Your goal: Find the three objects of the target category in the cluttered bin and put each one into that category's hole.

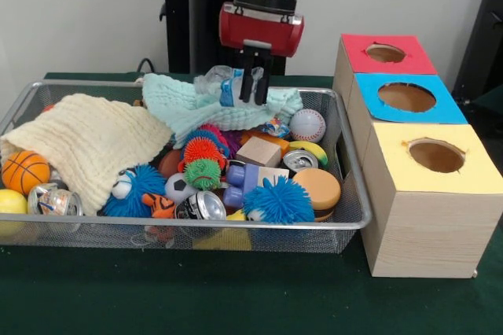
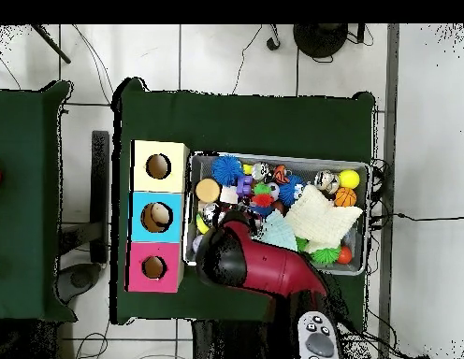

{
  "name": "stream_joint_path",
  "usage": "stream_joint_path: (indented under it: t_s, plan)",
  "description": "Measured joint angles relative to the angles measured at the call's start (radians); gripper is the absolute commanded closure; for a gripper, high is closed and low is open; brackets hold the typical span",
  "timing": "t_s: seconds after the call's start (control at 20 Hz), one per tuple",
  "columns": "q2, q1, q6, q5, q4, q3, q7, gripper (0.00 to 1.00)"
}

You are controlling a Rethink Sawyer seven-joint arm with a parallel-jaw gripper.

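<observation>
A dark green surface (image 1: pixel 236 296) carries a wire mesh bin (image 1: pixel 346 217) crammed with toys and, just beside it, a row of three wooden boxes, each with a round hole in its coloured top: the yellow-topped box (image 1: pixel 428 209) nearest the front-view camera, the blue-topped box (image 1: pixel 409 99) in the middle and the red-topped box (image 1: pixel 385 53) farthest back. The red and black arm (image 2: pixel 273 266) reaches over the bin's far edge, its gripper (image 1: pixel 253 87) hanging with jaws slightly parted around a clear plastic bottle (image 1: pixel 220 81) with a blue label; whether they actually grip it cannot be told. The bottle is at a mint green cloth (image 1: pixel 185 103) at the bin's far side. A cream cloth (image 1: pixel 86 146) drapes over the bin's other end, beside a small basketball (image 1: pixel 23 171). Crushed drink cans (image 1: pixel 202 207), a baseball (image 1: pixel 307 125), a blue spiky ball (image 1: pixel 279 200) and a wooden block (image 1: pixel 258 151) lie scattered among the clutter.
</observation>
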State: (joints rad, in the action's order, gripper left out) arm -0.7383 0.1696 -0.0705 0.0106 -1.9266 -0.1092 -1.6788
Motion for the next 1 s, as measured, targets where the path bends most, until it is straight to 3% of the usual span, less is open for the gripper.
stream_joint_path:
  t_s: [0.25,1.0]
  plan:
    - [-0.021,-0.07,0.0,-0.067,-0.027,-0.032,-0.03,1.0]
    - [-0.035,-0.182,0.0,-0.18,-0.039,-0.056,-0.107,1.0]
